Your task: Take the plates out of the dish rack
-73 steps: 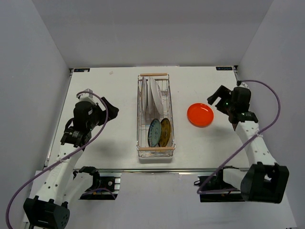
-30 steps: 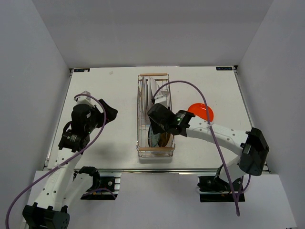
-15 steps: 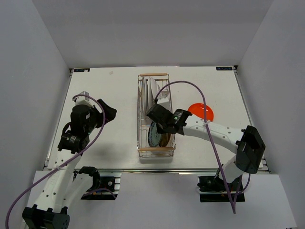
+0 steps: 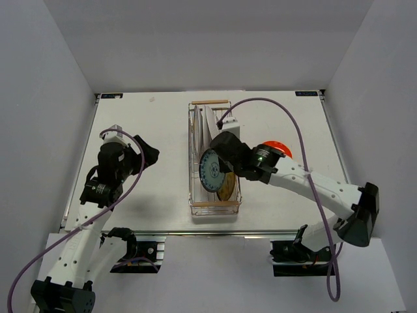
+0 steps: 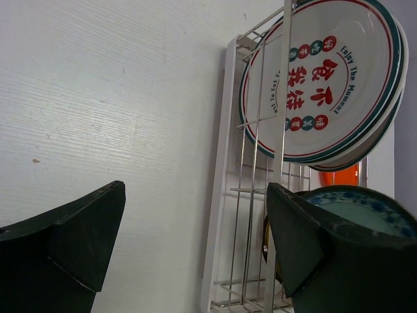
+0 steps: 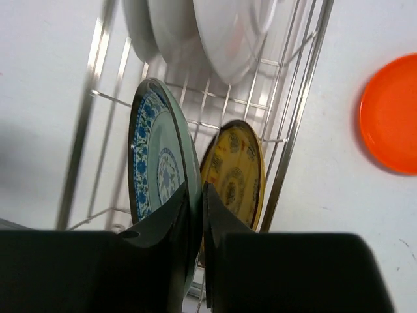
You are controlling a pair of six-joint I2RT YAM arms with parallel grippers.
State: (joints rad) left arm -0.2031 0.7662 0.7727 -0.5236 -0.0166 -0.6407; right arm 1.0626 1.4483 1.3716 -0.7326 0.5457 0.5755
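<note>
The silver wire dish rack (image 4: 193,171) stands mid-table. My right gripper (image 4: 220,171) is shut on the rim of the grey-teal patterned plate (image 4: 210,172), which it holds on edge above the rack's near end. In the right wrist view its fingers (image 6: 180,207) pinch that plate (image 6: 156,166), with the yellow plate (image 6: 236,171) standing just behind. White plates (image 4: 208,127) stand at the rack's far end, one with a dark-green rim (image 5: 319,85). An orange plate (image 4: 277,148) lies flat on the table to the right. My left gripper (image 4: 147,152) is open, left of the rack.
The right arm (image 4: 306,182) reaches across the table from the right and covers part of the orange plate. The rack's wooden handles (image 4: 213,203) cap both short ends. White walls close in the table on three sides.
My right arm swung from beside the orange plate to the rack, shut on the grey-teal plate and raised it. The left arm barely moved.
</note>
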